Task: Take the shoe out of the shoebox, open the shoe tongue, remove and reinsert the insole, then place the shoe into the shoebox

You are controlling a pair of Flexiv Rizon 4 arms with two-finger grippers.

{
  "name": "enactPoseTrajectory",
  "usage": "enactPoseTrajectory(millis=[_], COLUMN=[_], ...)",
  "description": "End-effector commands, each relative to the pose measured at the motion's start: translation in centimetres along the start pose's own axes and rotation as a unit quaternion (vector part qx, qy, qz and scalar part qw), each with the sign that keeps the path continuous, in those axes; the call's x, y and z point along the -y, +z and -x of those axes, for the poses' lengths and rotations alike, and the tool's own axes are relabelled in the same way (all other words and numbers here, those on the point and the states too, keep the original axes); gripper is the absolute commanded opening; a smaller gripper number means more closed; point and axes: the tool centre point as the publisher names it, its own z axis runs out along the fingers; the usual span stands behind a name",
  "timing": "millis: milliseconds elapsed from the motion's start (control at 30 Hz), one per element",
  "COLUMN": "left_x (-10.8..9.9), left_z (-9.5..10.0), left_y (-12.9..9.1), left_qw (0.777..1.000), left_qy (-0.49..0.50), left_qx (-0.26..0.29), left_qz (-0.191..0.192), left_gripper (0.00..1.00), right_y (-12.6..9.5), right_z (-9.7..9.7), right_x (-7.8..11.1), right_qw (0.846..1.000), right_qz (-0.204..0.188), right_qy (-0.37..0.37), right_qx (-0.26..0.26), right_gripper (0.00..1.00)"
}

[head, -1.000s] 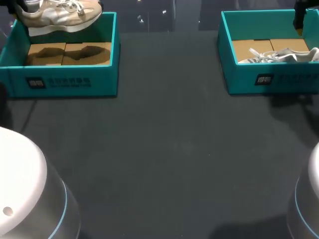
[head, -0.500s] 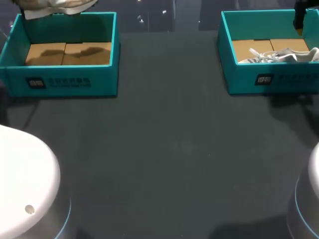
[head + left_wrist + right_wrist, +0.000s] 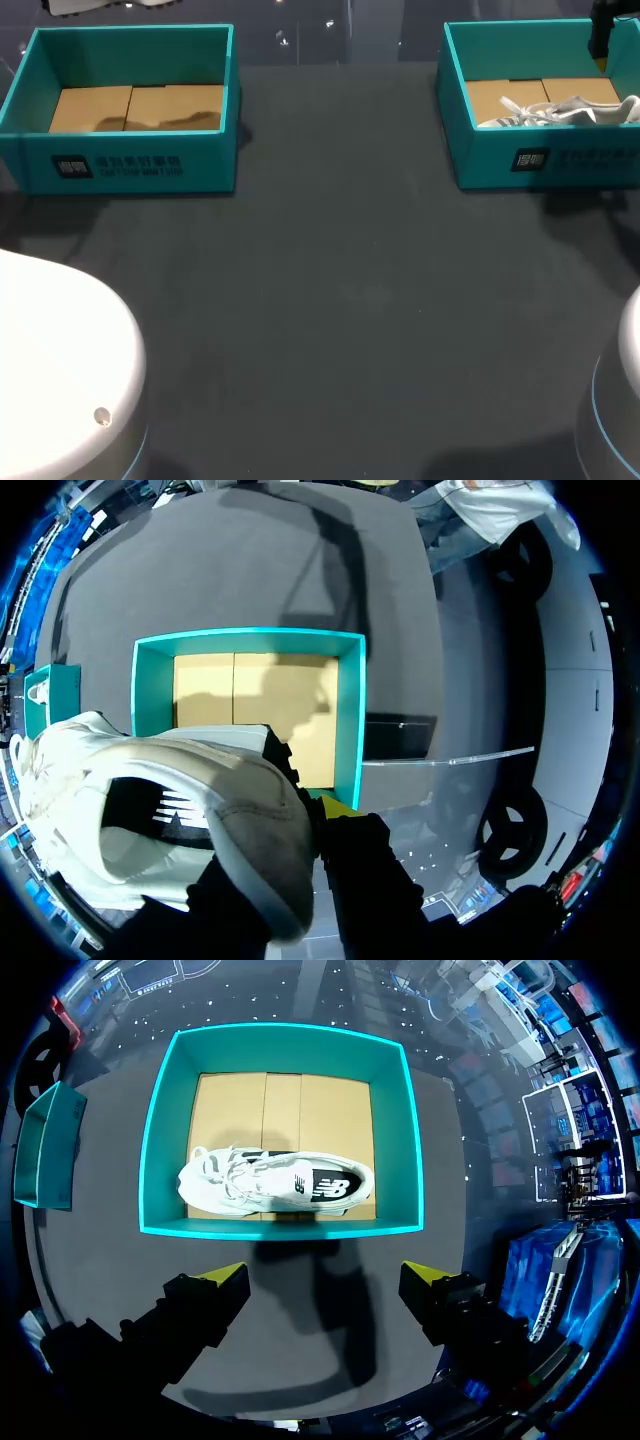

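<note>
Lifted shoe (image 3: 100, 5): upper left of head view, cut by edge, sole sliver only. Boxed shoe (image 3: 560, 110): lower part behind box (image 3: 480, 160) wall. Left gripper (image 3: 315, 815): one finger hidden behind lifted shoe's heel.

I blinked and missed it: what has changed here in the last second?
The left fingers carried the shoe higher, from just over the left box to nearly out of the head view. The other shoe, the right box and the open right fingers stayed put.
</note>
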Motion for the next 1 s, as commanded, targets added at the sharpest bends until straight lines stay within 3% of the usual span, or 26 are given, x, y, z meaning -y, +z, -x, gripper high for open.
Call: enactPoseTrajectory(millis=[33,300,433,1000], left_x=[4.8,10.6,12.9,25.8], left_z=[1.6,4.8,6.5,13.5], left_y=[-2.3,-2.9,-2.7,-1.3], left_qw=[1.0,0.999,0.999,0.997], left_qy=[0.006,0.016,0.021,0.052], left_qx=[-0.009,-0.004,-0.006,-0.022], left_qz=[0.029,0.034,0.037,0.05], left_gripper=[0.0,0.0,0.0,0.0], right_y=[0.0,0.0,0.0,0.0], right_z=[0.0,0.0,0.0,0.0], right_x=[0.0,0.0,0.0,0.0], right_qw=[1.0,1.0,1.0,1.0], right_qz=[0.0,0.0,0.0,0.0], right_qy=[0.0,0.0,0.0,0.0], right_qx=[0.0,0.0,0.0,0.0], right_gripper=[1.0,1.0,1.0,1.0])
